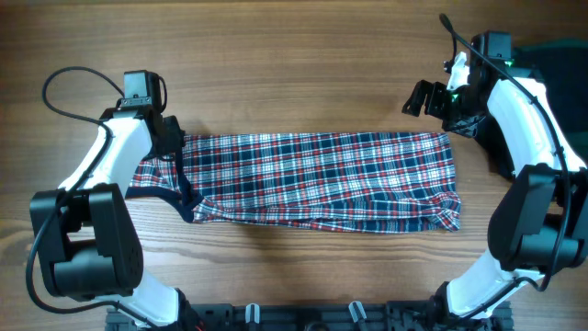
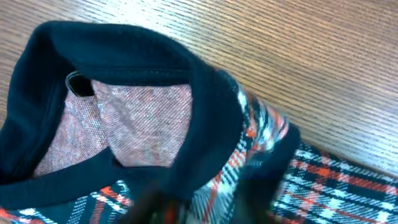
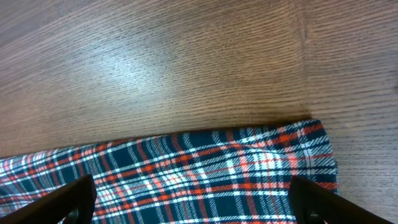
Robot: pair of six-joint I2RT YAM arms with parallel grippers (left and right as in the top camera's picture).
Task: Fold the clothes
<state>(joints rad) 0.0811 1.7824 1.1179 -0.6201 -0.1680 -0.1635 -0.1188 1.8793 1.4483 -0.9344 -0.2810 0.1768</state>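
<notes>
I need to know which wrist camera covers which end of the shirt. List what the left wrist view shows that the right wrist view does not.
Only left wrist: the navy neckband of the plaid shirt, standing up in a loop, with pale inner fabric inside it. Only right wrist: a corner of the shirt lying flat, and the right tool with its fingers spread wide. Both: plaid cloth on the wooden table.

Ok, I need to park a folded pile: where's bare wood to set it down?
Widest free patch: bare table above the plaid shirt, between the left gripper and right gripper. A narrower strip lies below the shirt, before the arm bases. Crowded: the shirt's collar end at the left gripper, and the far right by the dark garment.
</notes>
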